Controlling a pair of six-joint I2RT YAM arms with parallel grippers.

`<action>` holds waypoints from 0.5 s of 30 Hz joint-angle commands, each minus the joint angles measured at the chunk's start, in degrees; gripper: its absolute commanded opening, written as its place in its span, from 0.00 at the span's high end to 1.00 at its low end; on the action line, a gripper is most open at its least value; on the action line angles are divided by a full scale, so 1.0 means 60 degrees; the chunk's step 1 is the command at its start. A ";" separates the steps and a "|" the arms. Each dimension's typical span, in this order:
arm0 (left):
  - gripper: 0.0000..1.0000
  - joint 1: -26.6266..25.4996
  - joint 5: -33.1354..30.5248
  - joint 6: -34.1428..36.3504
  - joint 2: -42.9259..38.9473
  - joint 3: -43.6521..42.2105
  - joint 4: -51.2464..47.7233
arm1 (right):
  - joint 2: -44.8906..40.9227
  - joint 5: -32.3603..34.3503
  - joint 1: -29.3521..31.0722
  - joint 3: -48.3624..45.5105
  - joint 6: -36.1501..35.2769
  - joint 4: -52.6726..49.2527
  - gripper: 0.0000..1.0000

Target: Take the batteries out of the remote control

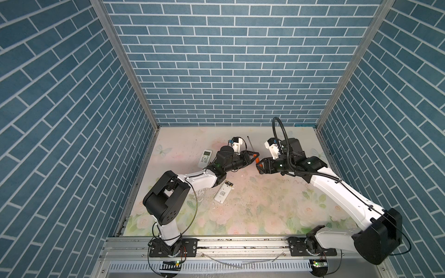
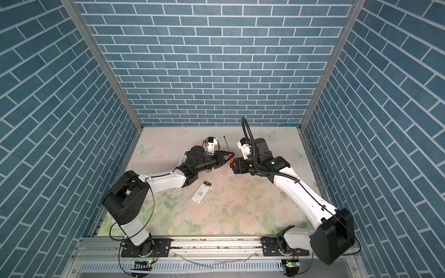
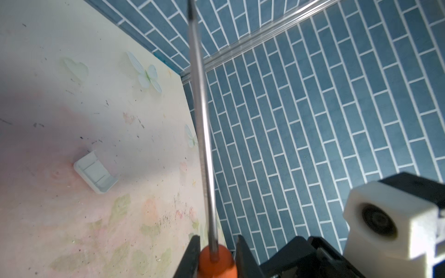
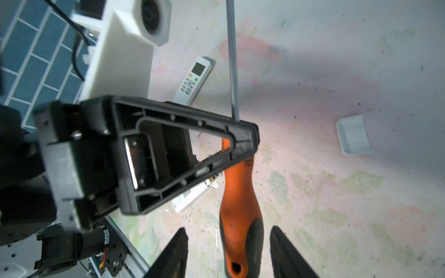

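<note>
Above the table's (image 1: 277,192) middle, your left gripper (image 3: 218,243) clamps the screwdriver (image 4: 240,192) by its orange handle. Your right gripper (image 4: 227,228) has its jaws wide around the butt, untouching. The batteries (image 1: 229,184) sit in the face-down remote (image 1: 222,194), a little left of the table's centre.

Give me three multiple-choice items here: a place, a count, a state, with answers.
1. Where does the battery cover lie? A) on the table B) leaning on the wall C) in a pincer
2. How many remote controls are visible? A) one B) two C) three
3. The left pincer is: A) open B) shut on the screwdriver C) shut on a battery
1 A: it rests alone on the flowered surface. 2 B: one face up, one face down. 3 B: it clamps the orange handle.
</note>
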 commanded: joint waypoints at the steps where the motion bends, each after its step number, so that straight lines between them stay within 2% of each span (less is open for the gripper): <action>1: 1.00 0.0125 -0.0433 -0.0582 -0.0146 0.0198 0.1177 | -0.0670 0.0271 0.0016 -0.1138 0.1578 0.2409 0.41; 6: 1.00 0.0286 -0.1045 -0.1219 -0.0095 0.0375 0.2199 | -0.1451 0.0664 0.0027 -0.3110 0.3999 0.6370 0.39; 9: 1.00 0.0304 -0.1298 -0.1568 0.0063 0.0585 0.2765 | -0.1519 0.1115 0.0031 -0.3984 0.4959 0.8446 0.39; 15: 1.00 0.0317 -0.1360 -0.1979 0.0246 0.0846 0.3360 | -0.1108 0.1181 0.0030 -0.4290 0.5514 1.0722 0.37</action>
